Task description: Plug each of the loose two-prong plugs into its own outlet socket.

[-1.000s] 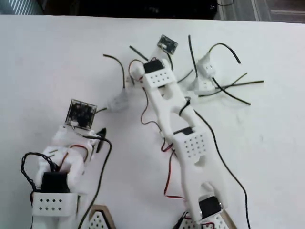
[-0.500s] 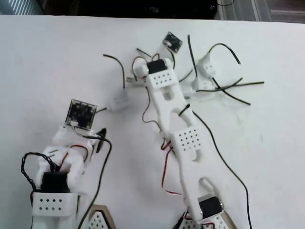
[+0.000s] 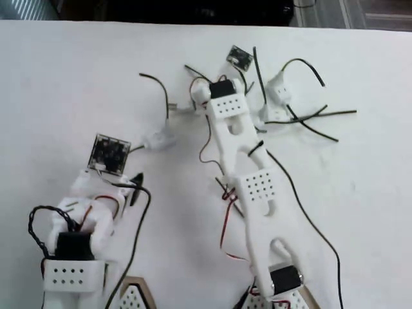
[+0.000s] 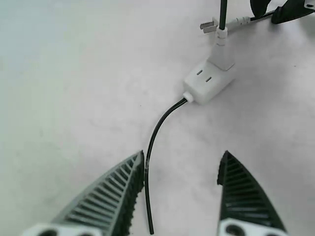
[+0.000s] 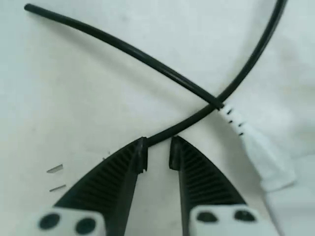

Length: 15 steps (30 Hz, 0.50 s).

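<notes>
bright, even light washes the white table (image 3: 58, 84) almost featureless; shadows beside the black cables (image 3: 341, 112) are faint and short, so the light probably comes from overhead. the room behind (image 3: 193, 9) is dim.

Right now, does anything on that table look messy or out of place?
Yes. On the far right of the table, several black cords cross over one another in a loose tangle beside a white socket. They look knotted rather than laid out separately.
</notes>
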Each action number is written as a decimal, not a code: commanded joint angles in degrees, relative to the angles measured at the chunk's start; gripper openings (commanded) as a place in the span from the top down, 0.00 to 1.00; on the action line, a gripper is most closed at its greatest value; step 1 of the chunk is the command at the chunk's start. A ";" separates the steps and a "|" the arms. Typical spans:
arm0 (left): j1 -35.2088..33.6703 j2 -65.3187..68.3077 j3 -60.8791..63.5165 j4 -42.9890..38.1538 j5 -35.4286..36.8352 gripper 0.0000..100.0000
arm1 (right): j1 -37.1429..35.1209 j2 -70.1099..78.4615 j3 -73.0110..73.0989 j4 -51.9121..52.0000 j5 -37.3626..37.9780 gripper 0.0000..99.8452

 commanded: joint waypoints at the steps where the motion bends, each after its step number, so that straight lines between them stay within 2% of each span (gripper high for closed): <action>1: -0.57 -1.27 -0.35 -1.05 0.18 0.76 | -1.63 -1.45 -3.60 4.44 1.85 0.95; 3: -0.57 -1.27 -0.35 -1.05 0.18 0.76 | -1.36 -1.54 -6.77 6.46 2.11 0.99; 10: -0.57 -1.27 -0.35 -1.05 0.18 0.76 | -1.19 -1.45 -18.02 11.91 9.32 0.98; 12: -0.57 -1.27 -0.35 -1.05 0.18 0.76 | -1.36 -1.45 -19.96 11.74 11.16 0.95; 15: -0.48 -1.27 -0.35 -0.97 0.18 0.76 | -2.33 -1.36 -20.22 10.33 18.02 0.83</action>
